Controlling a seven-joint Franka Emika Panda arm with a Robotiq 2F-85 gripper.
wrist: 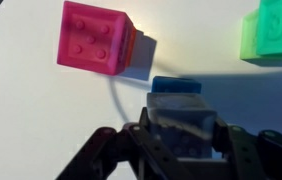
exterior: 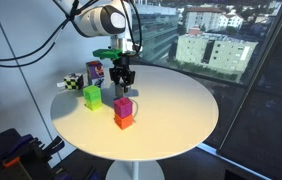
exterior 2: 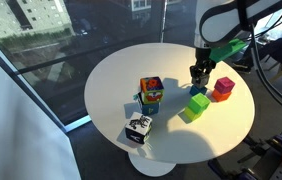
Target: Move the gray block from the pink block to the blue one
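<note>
The fingers (wrist: 236, 148) are clenched on the gray block (wrist: 181, 122), which sits between them, no longer on the pink block (wrist: 96, 37). The blue block (wrist: 176, 88) lies on the surface (wrist: 41, 115) just beyond the fingers, partly hidden by the gray one; whether the two touch, I cannot tell. The pink block stands farther beyond, to one side. I judge the placing step is in hand. The next move calls for centring gray over blue, lowering gently, then releasing.
</note>
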